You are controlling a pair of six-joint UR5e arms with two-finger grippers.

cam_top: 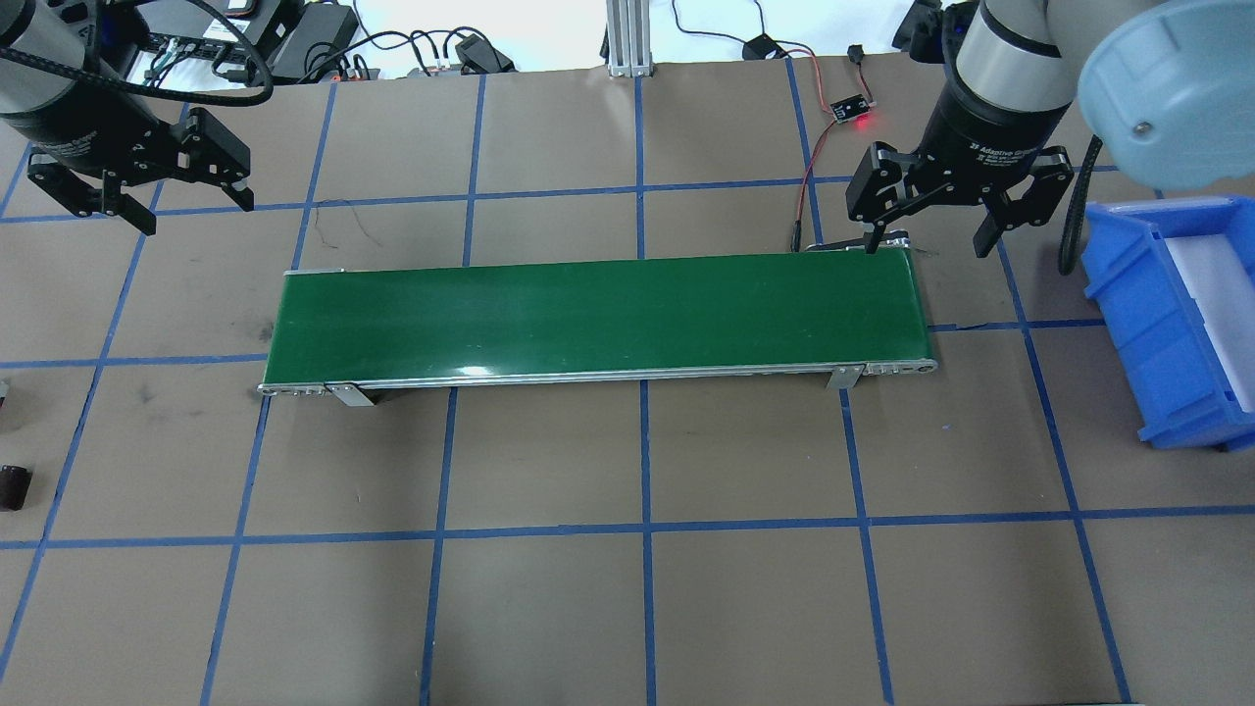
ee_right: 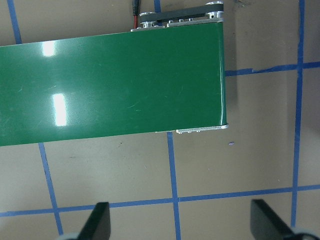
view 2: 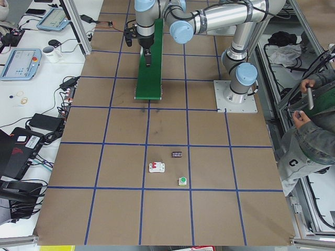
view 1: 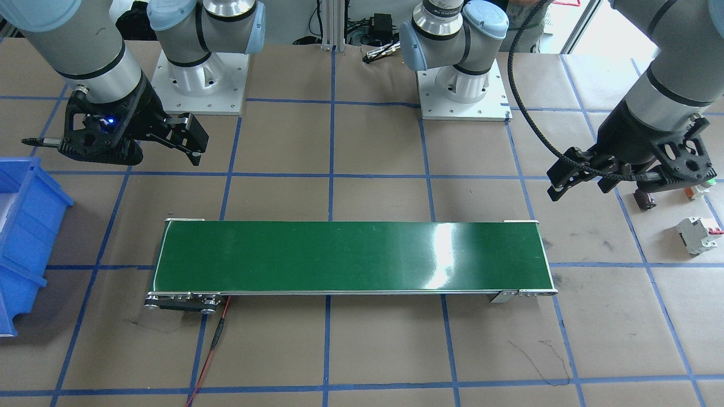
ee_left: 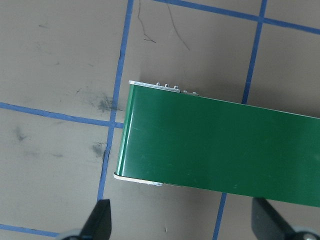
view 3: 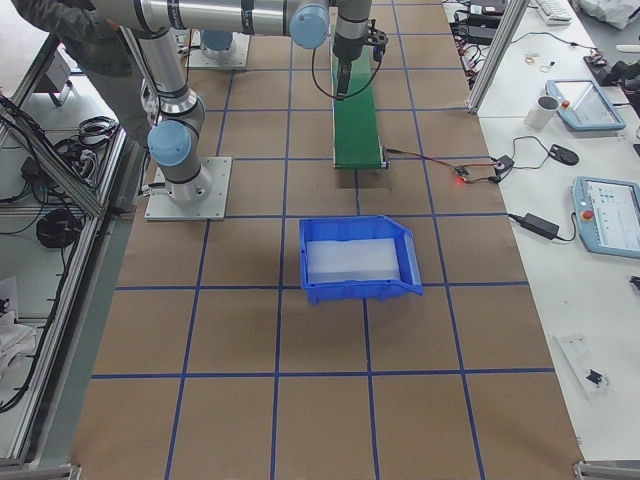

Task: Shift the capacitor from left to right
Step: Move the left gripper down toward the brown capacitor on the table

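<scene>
The task is at its very beginning: the small dark brown cylindrical capacitor (view 1: 645, 199) lies on its side on the brown paper-covered table (cam_top: 686, 588), and nothing is gripping it. In the front-facing view it is at the right edge of the frame, a little above the white-grey boxy circuit breaker (view 1: 698, 234). In the overhead view it is at the lower left edge, cut by the frame.

The left end effector (cam_top: 196, 214) is open and empty, with its two black fingers spread wide. It hangs above the table at the upper left of the overhead frame, pointing down. Its wrist camera looks at the end of the long green conveyor belt (cam_top: 588, 319), so it is well apart from the capacitor. The right end effector (cam_top: 927, 247) is also open and empty. It hangs over the other end of the belt at the upper right, near the blue plastic bin (cam_top: 1167, 324).

I judge that the step in hand is the approach of the left arm. The next move calls for this arm to travel toward the lower left corner of the overhead frame, to centre its fingers over the capacitor, and to go down until they stand on both sides of it. The cylinder is much smaller than the end effector and can roll, so the fingers should close across its round body.
</scene>
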